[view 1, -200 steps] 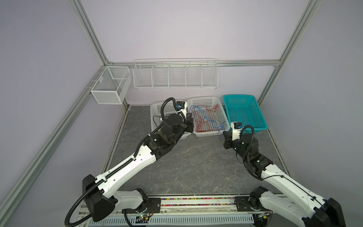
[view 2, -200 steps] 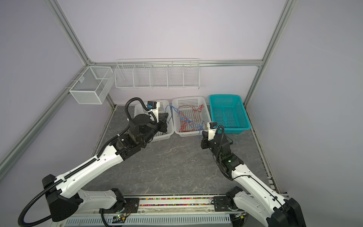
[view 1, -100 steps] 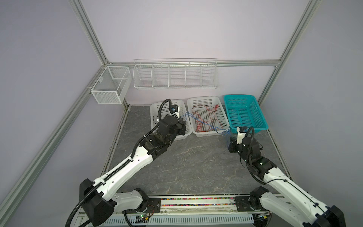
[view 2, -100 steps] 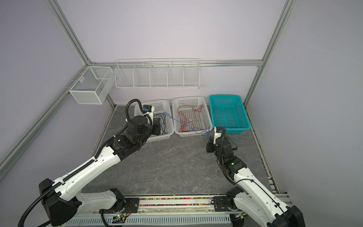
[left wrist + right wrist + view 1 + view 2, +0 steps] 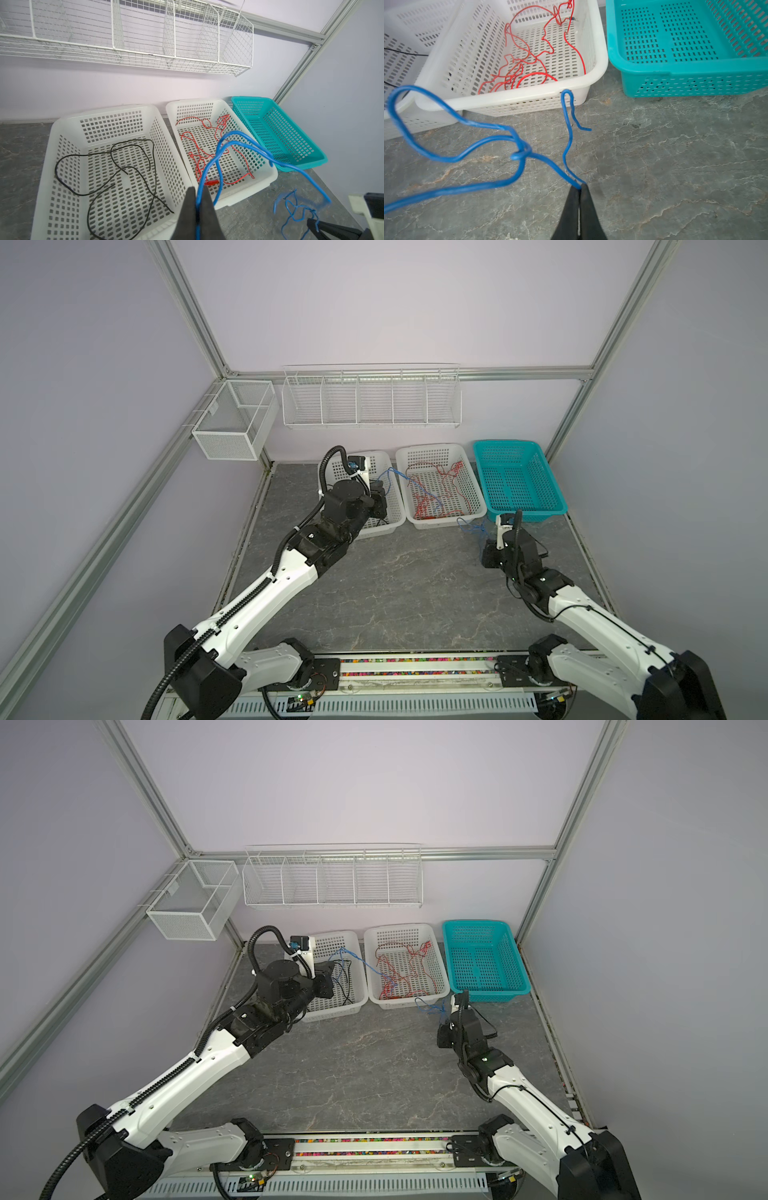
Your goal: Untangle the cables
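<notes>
In both top views the blue cable crosses the middle white basket. Left wrist view: the left end effector pinches it, left of that basket. Right wrist view: the right end effector pinches another blue cable in front of that basket.

Grey marbled tabletop: left white basket, middle white basket, teal basket side by side along back.
</notes>
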You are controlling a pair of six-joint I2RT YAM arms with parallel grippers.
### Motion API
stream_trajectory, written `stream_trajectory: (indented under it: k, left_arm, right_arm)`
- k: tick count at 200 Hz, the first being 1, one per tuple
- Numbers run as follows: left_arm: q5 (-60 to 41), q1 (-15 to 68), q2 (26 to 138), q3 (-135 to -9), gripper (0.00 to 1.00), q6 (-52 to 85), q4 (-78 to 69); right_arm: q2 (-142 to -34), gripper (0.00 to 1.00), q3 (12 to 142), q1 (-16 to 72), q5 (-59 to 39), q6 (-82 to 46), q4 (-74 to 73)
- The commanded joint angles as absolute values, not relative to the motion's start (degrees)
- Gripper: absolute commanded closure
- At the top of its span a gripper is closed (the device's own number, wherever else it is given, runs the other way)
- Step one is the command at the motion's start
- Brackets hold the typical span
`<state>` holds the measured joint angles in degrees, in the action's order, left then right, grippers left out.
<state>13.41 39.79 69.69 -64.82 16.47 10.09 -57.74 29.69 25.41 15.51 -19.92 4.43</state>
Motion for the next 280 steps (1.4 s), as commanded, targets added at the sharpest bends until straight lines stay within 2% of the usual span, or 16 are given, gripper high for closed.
stream_trajectory:
  k: [1, 56, 81, 113, 146, 217, 280]
  left_arm:
    - [14.05, 39.72, 70.62, -64.55, 1.0, 17.32, 9.14]
    - [18.64, 31.24, 75.73, -67.14, 1.0, 18.4, 14.33]
    - [17.64, 27.93, 78.13, -66.69, 1.0, 19.49, 13.03]
    - [13.32, 27.16, 79.25, -65.67, 1.0, 20.1, 9.98]
    - [9.56, 27.16, 77.65, -63.58, 1.0, 20.59, 7.14]
    - [-0.65, 27.8, 73.39, -58.9, 1.0, 21.42, 2.95]
    - [-2.1, 35.46, 78.0, -61.97, 1.0, 19.12, 3.25]
  right_arm:
    - [-58.7, 0.94, 30.85, 26.0, 15.29, -19.72, 2.93]
    - [-57.25, 0.94, 31.52, 27.23, 13.28, -18.47, 2.74]
    - [-55.94, 0.94, 32.32, 27.6, 14.44, -17.91, 4.61]
    - [-55.02, 0.94, 36.2, 27.01, 22.04, -18.11, 9.82]
    - [-57.21, 0.94, 43.79, 22.75, 23.71, -15.37, 12.04]
    - [-71.89, 0.94, 58.13, 12.35, 24.18, -10.65, 4.94]
    - [-89.81, 0.94, 66.96, 3.15, 18.72, -11.94, 1.28]
